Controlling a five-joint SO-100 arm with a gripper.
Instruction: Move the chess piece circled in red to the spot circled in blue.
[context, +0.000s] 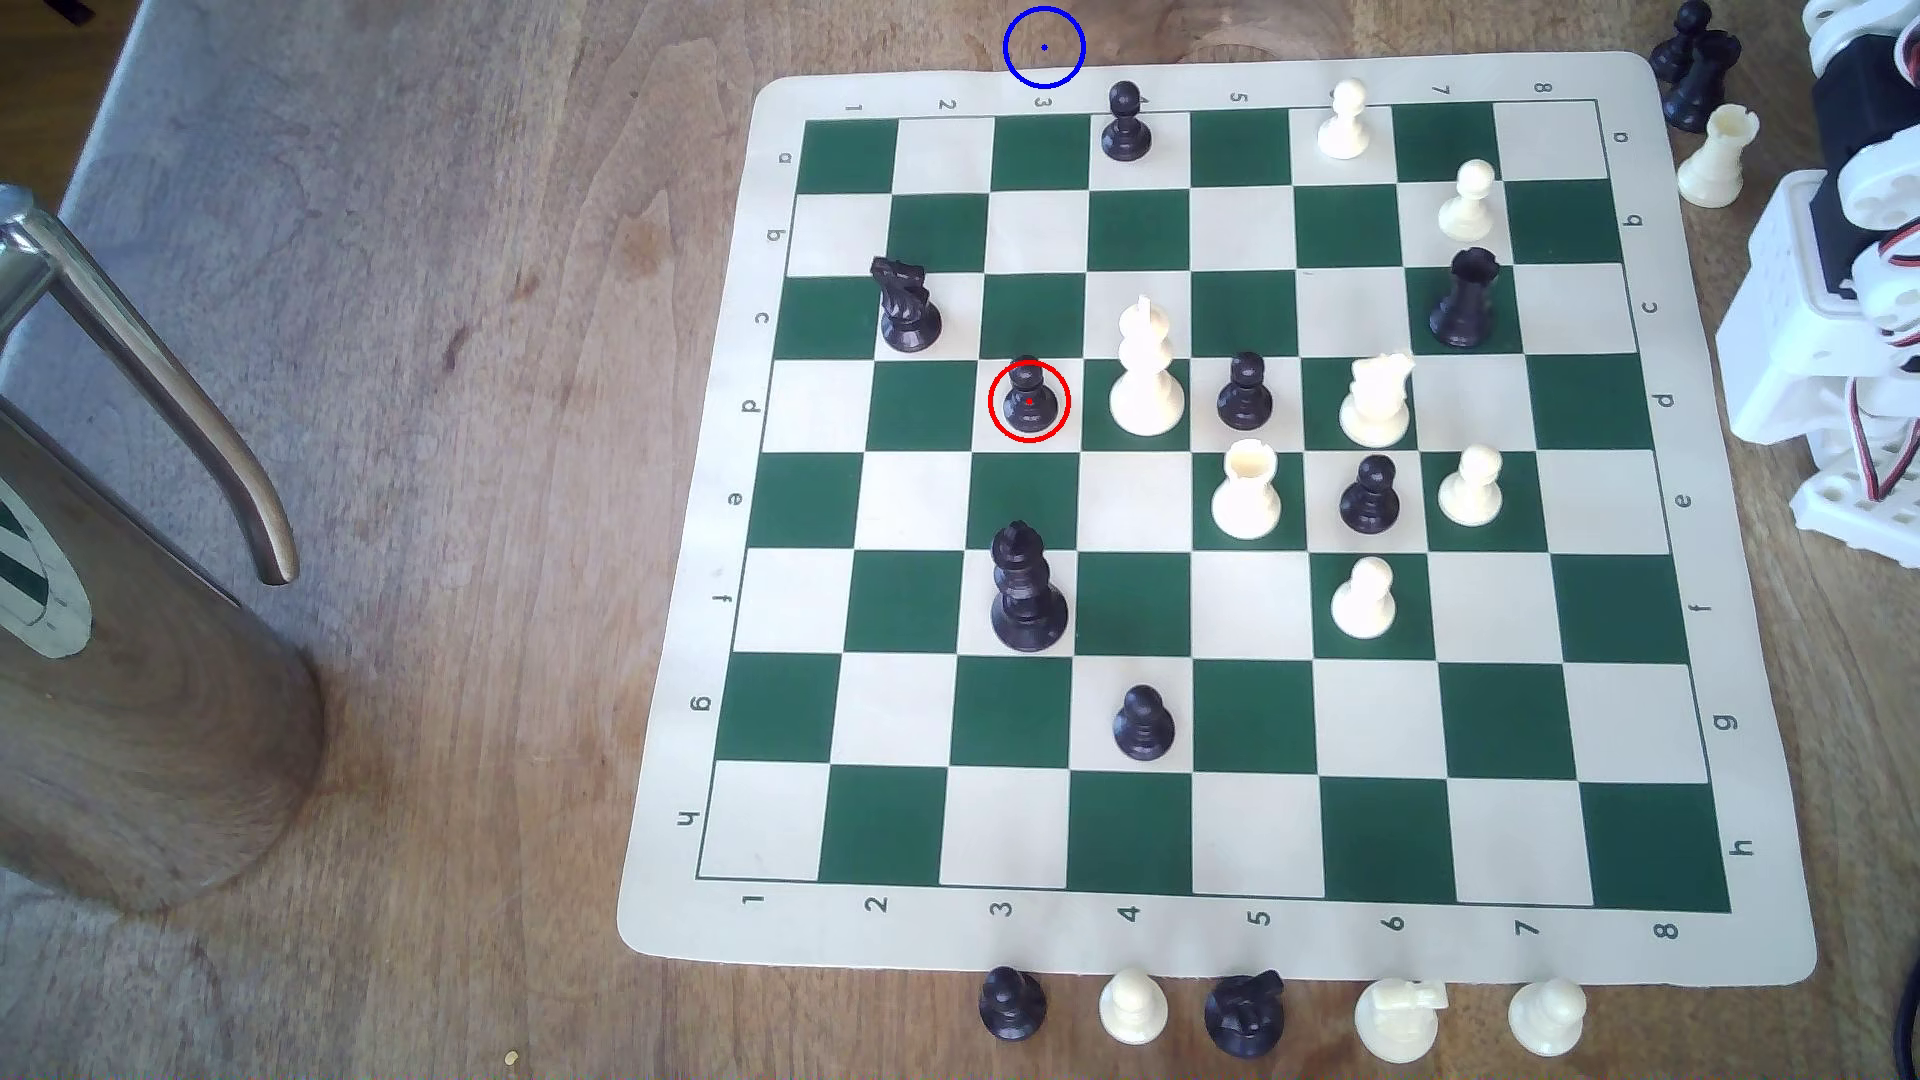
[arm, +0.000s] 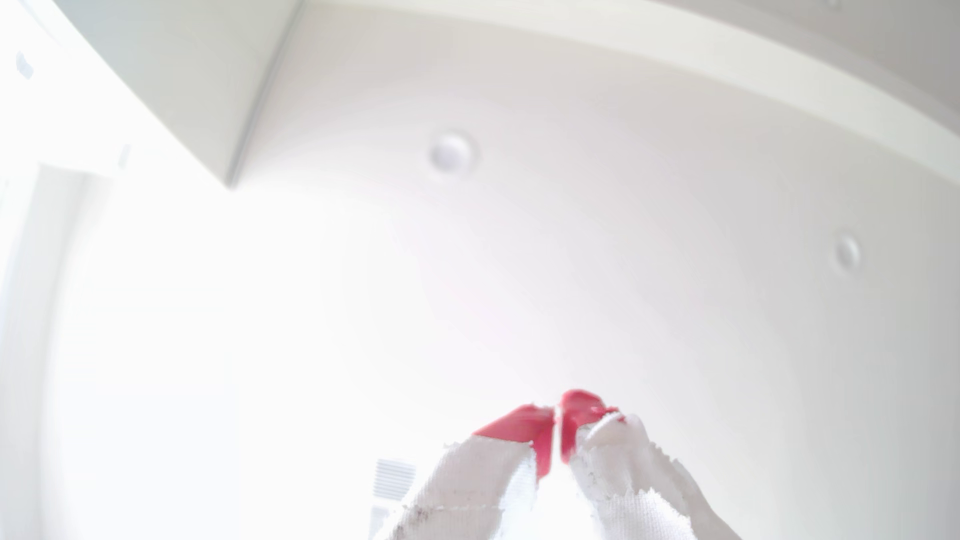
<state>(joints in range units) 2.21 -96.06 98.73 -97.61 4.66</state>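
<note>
The chess piece (context: 1029, 400), a small glossy black pawn inside a red ring, stands on a white square in row d, column 3 of the green-and-cream board (context: 1704, 665). The spot (context: 1044, 47), a blue ring with a centre dot, lies on bare brown wood just beyond the board's far edge near column 3. In the wrist view my gripper (arm: 557, 415) points up at a white ceiling, its red-tipped, white-wrapped fingers pressed together with nothing between them. The arm's white base (context: 1839, 312) sits at the exterior view's right edge, far from the pawn.
A white king (context: 1146, 374) stands one square to the pawn's right, a black knight (context: 907, 306) up-left, a black king (context: 1027, 592) two rows nearer. Another black pawn (context: 1125, 125) stands near the spot. A metal jug (context: 135, 582) fills the left. Captured pieces line the near edge.
</note>
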